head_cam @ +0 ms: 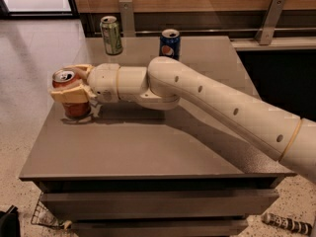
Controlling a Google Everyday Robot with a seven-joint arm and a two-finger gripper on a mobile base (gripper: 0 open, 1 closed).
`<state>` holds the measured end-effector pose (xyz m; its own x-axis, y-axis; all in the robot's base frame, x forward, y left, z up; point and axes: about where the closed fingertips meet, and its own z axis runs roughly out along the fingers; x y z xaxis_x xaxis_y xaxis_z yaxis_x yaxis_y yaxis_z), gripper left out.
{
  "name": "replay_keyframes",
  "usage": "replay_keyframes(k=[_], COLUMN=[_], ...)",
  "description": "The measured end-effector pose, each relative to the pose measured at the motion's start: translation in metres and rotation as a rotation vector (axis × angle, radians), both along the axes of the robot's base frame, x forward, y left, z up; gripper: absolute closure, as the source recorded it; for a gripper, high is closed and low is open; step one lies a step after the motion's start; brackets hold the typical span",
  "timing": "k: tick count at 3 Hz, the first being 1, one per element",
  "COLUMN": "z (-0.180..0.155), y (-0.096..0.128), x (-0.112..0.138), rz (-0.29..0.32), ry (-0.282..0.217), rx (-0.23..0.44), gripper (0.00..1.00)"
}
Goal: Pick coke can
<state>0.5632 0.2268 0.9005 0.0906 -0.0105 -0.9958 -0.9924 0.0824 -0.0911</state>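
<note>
The coke can [74,108] is red with a silver top and stands upright at the left edge of the grey table [133,147]. My gripper [72,87] reaches in from the right and is shut on the coke can, its yellowish fingers [69,95] wrapped around the can's upper half. The can's bottom rests on or just above the table; I cannot tell which. The white arm stretches from the lower right across the table.
A green can [111,34] stands at the table's back left. A blue Pepsi can [170,44] stands at the back middle. A wall rail with brackets runs behind the table. The floor lies to the left.
</note>
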Motion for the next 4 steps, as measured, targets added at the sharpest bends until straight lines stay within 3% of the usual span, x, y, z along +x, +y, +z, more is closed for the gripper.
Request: replay_keyframes(k=[1, 2, 3, 4], z=[0.026, 0.08, 0.107, 0.108], y=[-0.014, -0.043, -0.057, -0.057], x=[-0.004, -0.015, -0.021, -0.022], rz=[-0.003, -0.017, -0.024, -0.023], ry=[-0.031, -0.099, -0.136, -0.139], rx=[-0.001, -0.008, -0.009, -0.009], gripper=[1.0, 1.0, 1.0, 1.0])
